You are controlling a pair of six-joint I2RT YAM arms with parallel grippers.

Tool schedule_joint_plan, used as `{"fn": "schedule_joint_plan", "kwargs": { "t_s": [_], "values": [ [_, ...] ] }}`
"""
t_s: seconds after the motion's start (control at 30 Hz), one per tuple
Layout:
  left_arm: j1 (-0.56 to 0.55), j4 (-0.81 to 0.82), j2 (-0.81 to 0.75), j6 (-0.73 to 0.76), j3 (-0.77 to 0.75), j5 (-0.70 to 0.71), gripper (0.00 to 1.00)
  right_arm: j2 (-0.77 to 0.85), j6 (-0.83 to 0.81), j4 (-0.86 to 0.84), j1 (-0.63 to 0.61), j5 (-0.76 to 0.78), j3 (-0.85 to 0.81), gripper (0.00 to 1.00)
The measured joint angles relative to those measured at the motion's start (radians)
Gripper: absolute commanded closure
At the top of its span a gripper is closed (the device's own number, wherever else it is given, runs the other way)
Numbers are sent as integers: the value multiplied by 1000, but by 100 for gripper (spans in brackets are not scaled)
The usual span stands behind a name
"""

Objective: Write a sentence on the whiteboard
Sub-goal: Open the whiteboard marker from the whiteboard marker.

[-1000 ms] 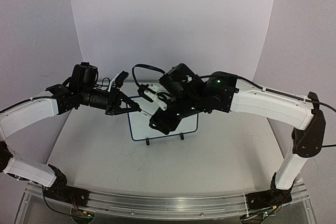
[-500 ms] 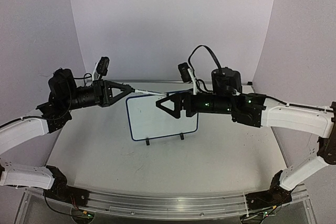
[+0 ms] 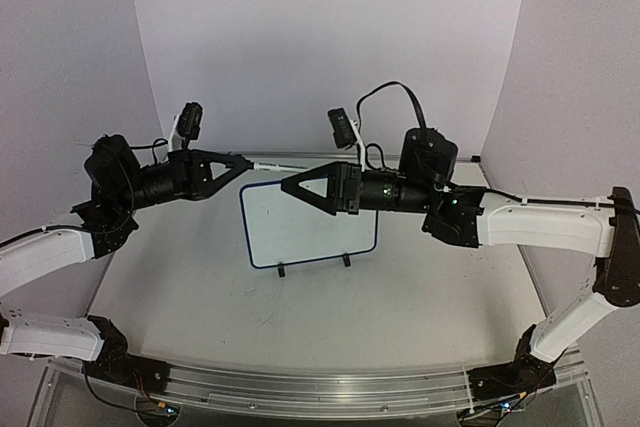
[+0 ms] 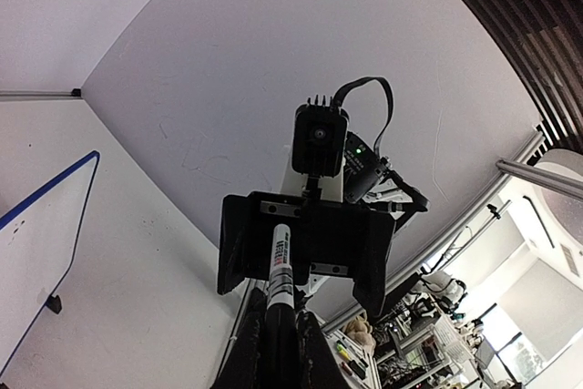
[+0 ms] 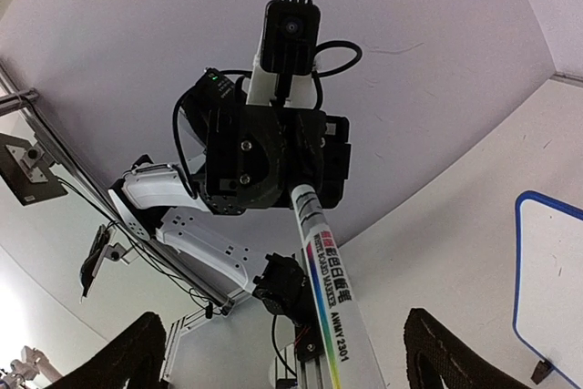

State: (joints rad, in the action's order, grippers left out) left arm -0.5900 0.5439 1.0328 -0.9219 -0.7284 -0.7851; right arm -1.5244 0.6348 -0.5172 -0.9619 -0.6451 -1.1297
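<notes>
**Marker pinched by left, right spread around it, above the whiteboard**

- The whiteboard [image 3: 300, 232] stands upright on its two black feet mid-table [image 3: 200, 297], face toward the arm bases. Blue frame mostly visible in the top view.
- The left gripper [image 3: 245, 161] hangs in the air up and left of the board's top-left corner, pointing right. Its fingers are pressed together on the black barrel of a marker pen [image 5: 321, 275]. My left wrist view shows the pen gripped low, with its white printed end sticking out ahead.
- The right gripper [image 3: 290, 185] faces it from the other side. In the top view it sits over the board's top edge, nose toward the left gripper.
- Its fingers are spread wide. In the right wrist view they sit at the two bottom corners, and the pen runs between them with clear gaps on both sides, so no contact that I can see.
- From the left wrist camera, the pen's far end sits in front of the right gripper's palm, between its two fingers.
- Both grippers and the pen are off the board. In both wrist views it shows only at the frame edge.
</notes>
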Motion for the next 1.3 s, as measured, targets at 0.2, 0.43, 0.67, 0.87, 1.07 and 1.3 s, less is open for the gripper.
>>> {"fn": "schedule_joint_plan", "kwargs": {
  "t_s": [0.2, 0.43, 0.67, 0.87, 1.07, 1.3],
  "values": [
    [0, -16, 3, 6, 0, -5, 100, -21, 26, -20, 0, -25, -5, 20],
    [0, -38, 32, 8, 0, -16, 100, -34, 35, -26, 0, -36, -12, 23],
    [0, -38, 54, 9, 0, -25, 100, -51, 40, -28, 1, -39, -29, 26],
    [1, -37, 60, 8, 0, -26, 100, -67, 43, -28, 2, -41, -39, 30],
    [-1, -37, 70, 8, 0, -28, 100, -79, 46, -28, 2, -45, -43, 33],
    [-10, -9, 86, 5, 0, -32, 100, -80, 48, -28, 2, -46, -47, 40]
  ]
}}
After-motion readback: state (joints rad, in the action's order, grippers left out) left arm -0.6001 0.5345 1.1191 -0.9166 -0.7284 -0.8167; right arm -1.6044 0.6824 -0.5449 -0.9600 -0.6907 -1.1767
